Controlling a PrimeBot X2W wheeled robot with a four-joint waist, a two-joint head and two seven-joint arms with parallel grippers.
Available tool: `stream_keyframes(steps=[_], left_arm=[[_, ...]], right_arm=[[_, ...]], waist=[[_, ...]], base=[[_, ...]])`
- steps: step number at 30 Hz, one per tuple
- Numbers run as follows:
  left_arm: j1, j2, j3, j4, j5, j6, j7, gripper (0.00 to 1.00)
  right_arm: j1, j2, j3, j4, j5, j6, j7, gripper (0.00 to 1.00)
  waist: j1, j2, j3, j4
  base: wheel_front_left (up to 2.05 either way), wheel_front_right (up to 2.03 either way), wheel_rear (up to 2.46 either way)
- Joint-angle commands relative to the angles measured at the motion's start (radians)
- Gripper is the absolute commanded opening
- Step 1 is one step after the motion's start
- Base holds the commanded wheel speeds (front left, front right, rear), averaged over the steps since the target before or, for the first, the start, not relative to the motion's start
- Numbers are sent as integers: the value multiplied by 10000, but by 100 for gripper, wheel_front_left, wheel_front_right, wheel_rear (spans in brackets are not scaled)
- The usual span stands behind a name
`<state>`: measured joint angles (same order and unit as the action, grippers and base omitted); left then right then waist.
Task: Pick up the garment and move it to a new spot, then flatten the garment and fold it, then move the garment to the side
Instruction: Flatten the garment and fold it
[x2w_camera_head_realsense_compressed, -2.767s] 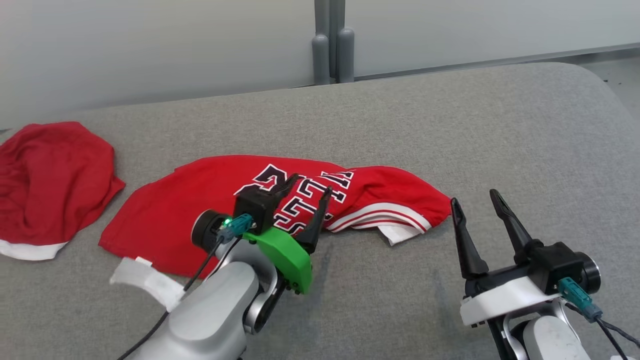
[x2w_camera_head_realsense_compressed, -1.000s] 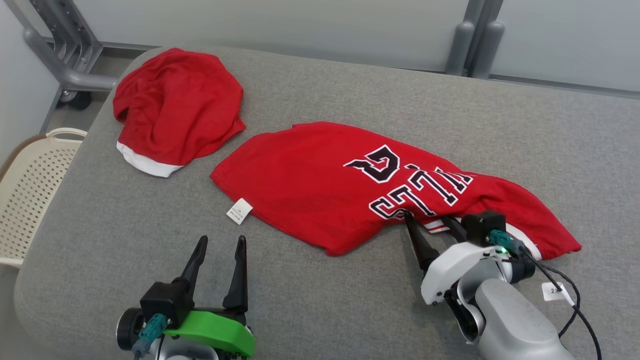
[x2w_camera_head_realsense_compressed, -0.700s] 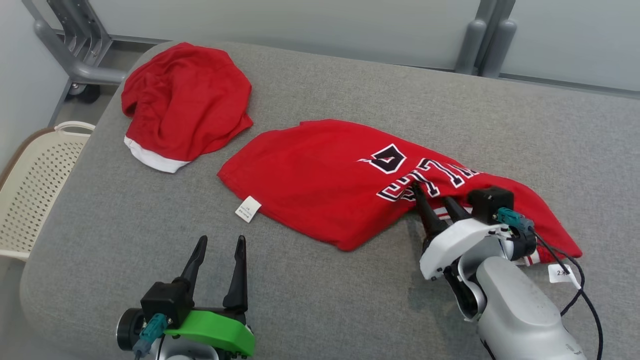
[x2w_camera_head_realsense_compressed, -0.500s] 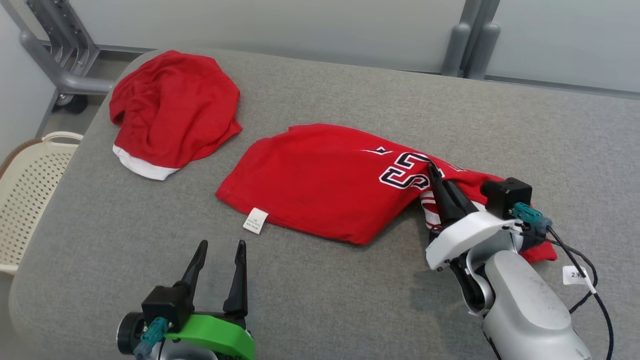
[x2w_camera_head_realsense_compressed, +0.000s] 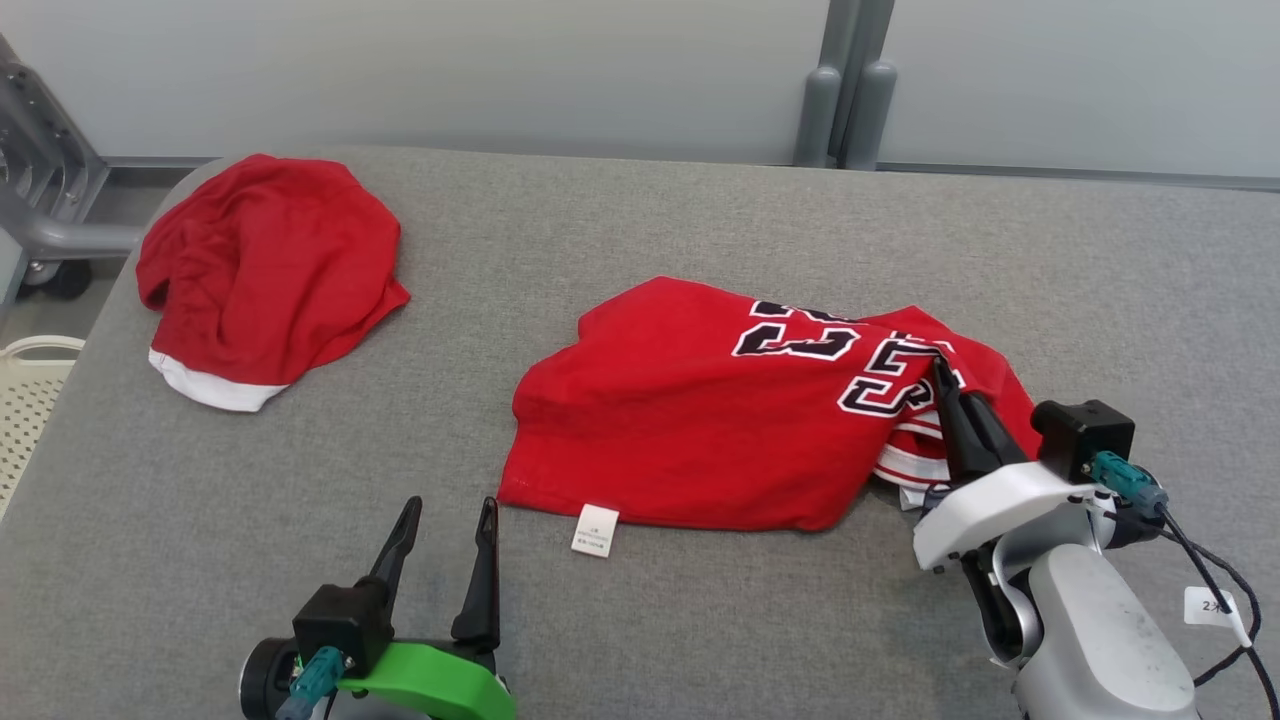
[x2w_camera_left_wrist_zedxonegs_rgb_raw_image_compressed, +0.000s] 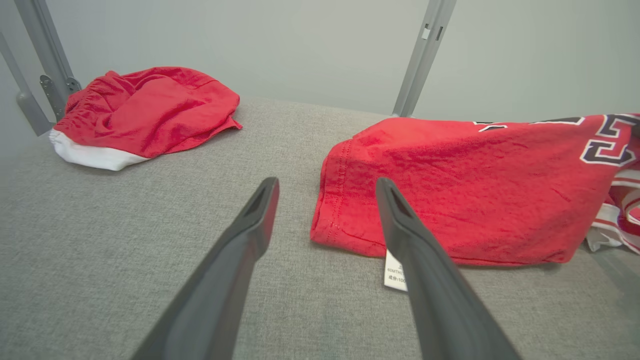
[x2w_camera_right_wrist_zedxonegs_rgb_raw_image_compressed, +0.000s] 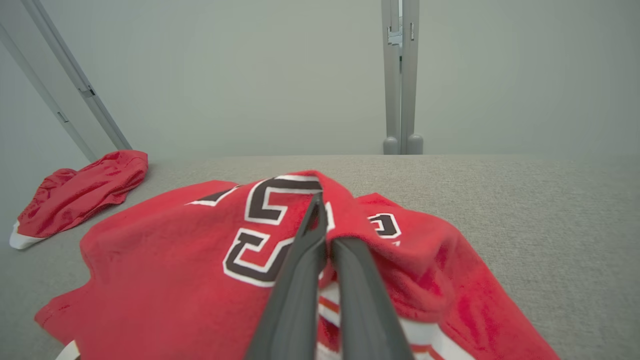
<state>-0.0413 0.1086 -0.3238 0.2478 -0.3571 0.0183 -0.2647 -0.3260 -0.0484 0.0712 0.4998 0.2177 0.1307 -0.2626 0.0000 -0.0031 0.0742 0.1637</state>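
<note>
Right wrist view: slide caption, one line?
Right gripper shut on a raised fold of the red jersey over the grey padded table.

- The right gripper (x2w_camera_head_realsense_compressed: 940, 370) — spread a second ago — now pinches a fold of the jersey (x2w_camera_head_realsense_compressed: 690, 430).
- The jersey's right side, already bunched before, now has a fold lifted.

Folded black-and-white characters on the garment (x2w_camera_head_realsense_compressed: 680, 430) resist reading; the cable tag (x2w_camera_head_realsense_compressed: 1210, 606) begins with "2".

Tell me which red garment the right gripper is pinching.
The lettered jersey mid-table; the right gripper is shut on it. The plain red garment lies apart, far left.
</note>
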Motion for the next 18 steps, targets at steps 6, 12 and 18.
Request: stream_keyframes(steps=[6,12,18], left_arm=[[87,-28,64,-13,81,16,-3,100],[39,-52,97,-37,99,18,-3,100],[-13,-86,110,-35,108,-30,-3,100]], right_arm=[[-8,-41,-875,-207,-793,1,-26,0],[-146,-38,-1520,-844,-1261,1,-26,0],[-649,-103,-2007,-1925,-1717,1,-28,0]], waist=[[0,31,50,-338],[0,31,85,-468],[0,31,54,-548]], base=[[0,0,0],[0,0,0],[0,0,0]])
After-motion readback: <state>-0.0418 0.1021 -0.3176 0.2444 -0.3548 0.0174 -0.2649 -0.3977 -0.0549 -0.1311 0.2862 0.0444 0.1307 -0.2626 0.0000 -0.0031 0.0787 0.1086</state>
